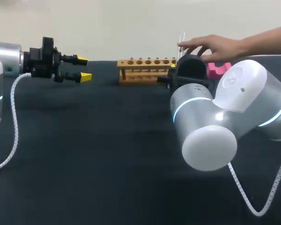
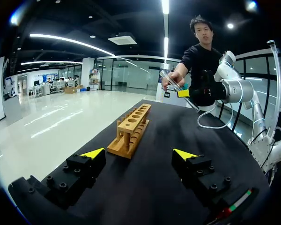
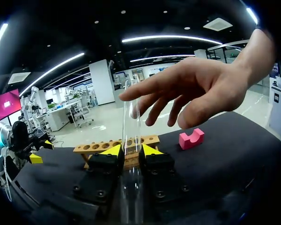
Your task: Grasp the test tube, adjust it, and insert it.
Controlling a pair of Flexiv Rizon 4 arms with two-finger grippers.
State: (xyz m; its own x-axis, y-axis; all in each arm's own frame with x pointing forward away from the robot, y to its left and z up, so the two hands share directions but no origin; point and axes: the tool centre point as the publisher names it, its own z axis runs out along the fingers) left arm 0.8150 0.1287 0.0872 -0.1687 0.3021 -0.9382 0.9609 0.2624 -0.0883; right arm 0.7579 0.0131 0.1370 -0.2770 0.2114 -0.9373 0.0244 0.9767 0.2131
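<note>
Right jaws are clamped on the test tube (image 3: pixel 131 117). The two yellow tips (image 3: pixel 114 150) press it from either side. The glass runs straight across them, one end passing down between the fingers toward my wrist and the other standing well above the tips. From my left wrist the tube shows a lean rather than a true upright, so I judge it needs squaring before it goes in.

At its upper end, just above the jaws, a person's hand (image 3: pixel 201 93) reaches over the table with fingers at the glass, and I judge that they touch it.

Just ahead of the right jaws, beyond the tips, stands the wooden rack (image 3: pixel 91 146). Its row of holes faces up and runs crosswise to my reach, and the nearest holes lie right behind the tube. A pink block (image 3: pixel 191 138) sits beside the rack, ahead and to one side of the jaws.

Farthest off, well apart past the rack's other end, my left jaws are spread wide with nothing between the left fingertips (image 1: pixel 85 76).

My right arm is far nearer the rack, so the insertion falls to it. The tube's lower end must point down at a hole, and the hand should be clear first.
</note>
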